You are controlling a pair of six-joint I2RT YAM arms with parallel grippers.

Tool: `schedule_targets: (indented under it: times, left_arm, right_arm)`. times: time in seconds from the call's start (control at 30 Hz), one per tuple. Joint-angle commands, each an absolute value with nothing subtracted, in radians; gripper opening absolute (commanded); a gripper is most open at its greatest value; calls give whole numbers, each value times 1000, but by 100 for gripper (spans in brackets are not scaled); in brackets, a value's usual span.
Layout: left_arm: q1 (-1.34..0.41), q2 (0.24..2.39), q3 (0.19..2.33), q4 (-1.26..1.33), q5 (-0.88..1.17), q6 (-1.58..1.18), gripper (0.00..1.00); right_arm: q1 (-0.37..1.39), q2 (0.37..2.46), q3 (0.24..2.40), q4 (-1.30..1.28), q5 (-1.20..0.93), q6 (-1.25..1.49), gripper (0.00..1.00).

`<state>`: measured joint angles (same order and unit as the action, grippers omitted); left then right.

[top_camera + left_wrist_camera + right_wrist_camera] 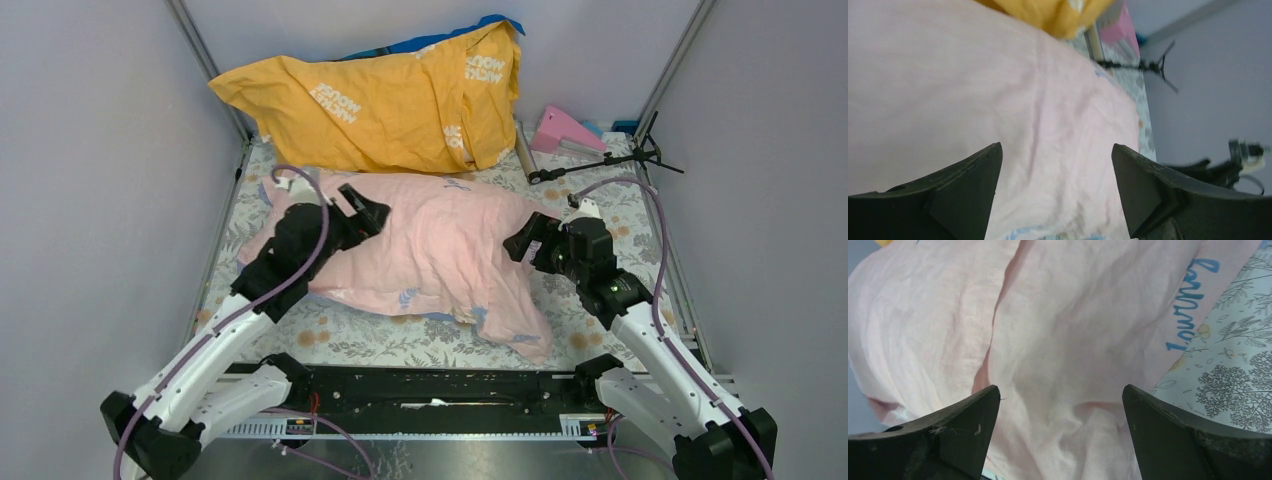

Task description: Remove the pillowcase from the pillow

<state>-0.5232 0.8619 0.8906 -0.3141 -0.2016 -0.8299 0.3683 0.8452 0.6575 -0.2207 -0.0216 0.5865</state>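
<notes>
The pale pink pillowcase (440, 240) lies plump and wrinkled across the middle of the floral cloth, with blue print showing at its near edge and blue lettering (1193, 305) near one edge. The pillow is hidden inside it. My left gripper (368, 210) hovers over the cover's left part, its jaws wide apart and empty, pink fabric (998, 90) filling the view beyond the gap (1056, 150). My right gripper (522, 240) is at the cover's right end, open too, with bunched pink fabric (1073, 340) below its spread fingertips (1060, 389).
A yellow-orange cushion (390, 100) with white lettering rests against the back wall, touching the pink cover's far edge. At the back right lie a pink wedge-shaped object (565, 130) and a black folding stand (600, 160). Floral cloth (400, 340) covers the table between grey side walls.
</notes>
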Motion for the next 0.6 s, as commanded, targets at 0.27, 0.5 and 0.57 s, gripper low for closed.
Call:
schedule_targets:
  times: [0.27,0.5,0.57]
  left_arm:
    - [-984,1211,1166,-311,-418,-579,85]
    - [-1034,1425,1357,-409,-472,-518,81]
    - [-1034,1466,1385,-400,-455,-506,82]
  right_arm:
    - [368,852,646,-209,-149,537,100]
    - [368,890,571,-135,-211,588,100]
    - [368,888,554,-130,-201,591,97]
